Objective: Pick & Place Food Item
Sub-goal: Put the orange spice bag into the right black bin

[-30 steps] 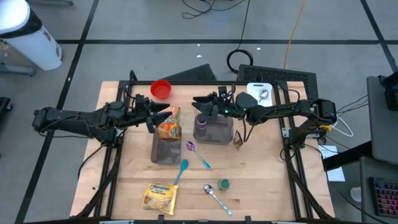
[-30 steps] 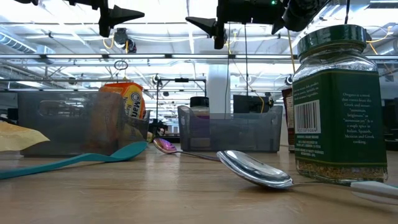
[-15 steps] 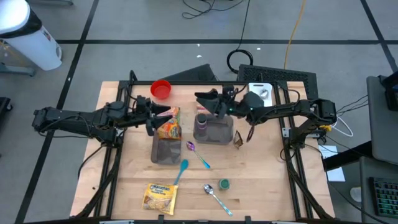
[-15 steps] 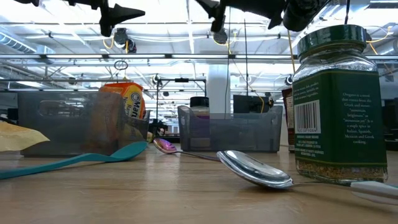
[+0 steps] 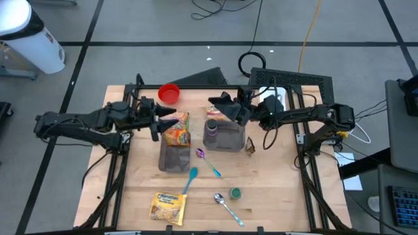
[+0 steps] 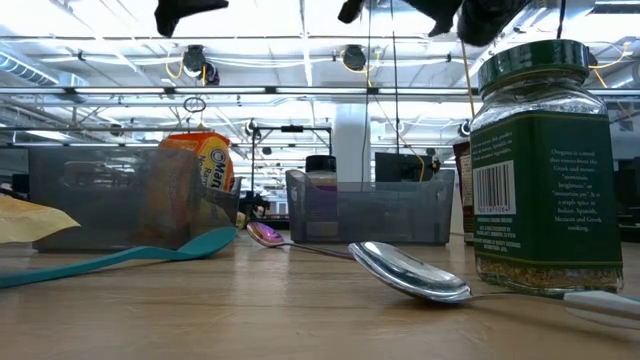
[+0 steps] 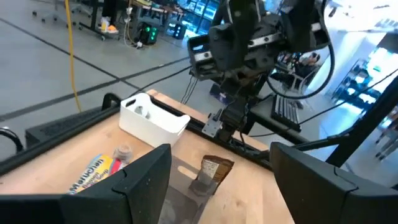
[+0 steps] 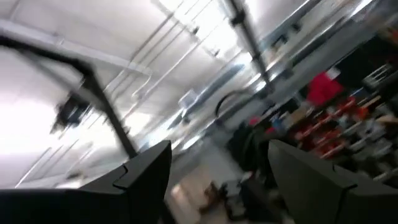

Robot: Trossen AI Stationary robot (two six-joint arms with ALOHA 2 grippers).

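An orange snack bag (image 5: 177,129) stands in the far end of the left grey bin (image 5: 171,160); it also shows in the low view (image 6: 203,160). My left gripper (image 5: 168,119) is open and empty, just left of the bag and above it. My right gripper (image 5: 219,108) is open and empty, above the far edge of the right grey bin (image 5: 225,138). A yellow snack bag (image 5: 168,205) lies flat near the table's front edge.
A teal spoon (image 5: 189,179), a purple spoon (image 5: 208,160), a metal spoon (image 5: 227,207) and a green-lidded jar (image 5: 235,193) lie in front of the bins. A brown packet (image 5: 251,145) and a white container (image 5: 272,96) stand to the right, and a red cup behind the left bin.
Both grippers have gone up, nearly out of the top of the low view. My right gripper has drawn back toward the table's right edge and tipped upward. My left gripper has otherwise barely moved. The orange bag has stayed in its bin.
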